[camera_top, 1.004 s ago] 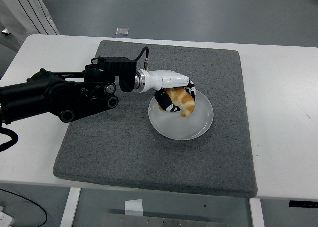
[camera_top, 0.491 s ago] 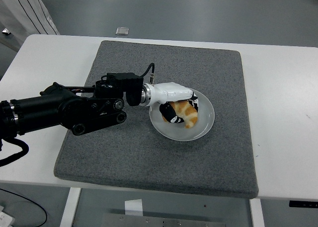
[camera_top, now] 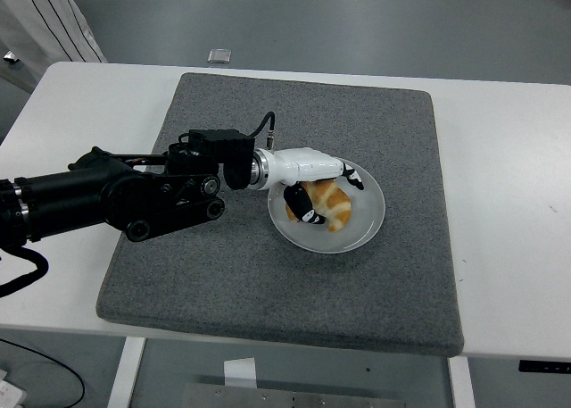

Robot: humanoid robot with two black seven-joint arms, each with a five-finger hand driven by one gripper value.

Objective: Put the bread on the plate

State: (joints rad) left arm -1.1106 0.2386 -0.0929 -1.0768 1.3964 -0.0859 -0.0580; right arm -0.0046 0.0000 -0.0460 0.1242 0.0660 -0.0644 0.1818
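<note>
Over the last second the left hand (camera_top: 319, 187) has lowered the bread (camera_top: 328, 204) into the plate (camera_top: 368, 228), and its fingers (camera_top: 350, 176) have now spread: one reaches out past the bread toward 2 o'clock and the thumb hangs at the bread's 9 o'clock side, so the grip looks released. The bread rests inside the plate, a little toward its 10 o'clock side. I judge the placing essentially done; only withdrawing the hand remains. Count: one bread, one plate, one grey mat (camera_top: 223, 274) on the white surface (camera_top: 508, 203), one arm in view.
</note>
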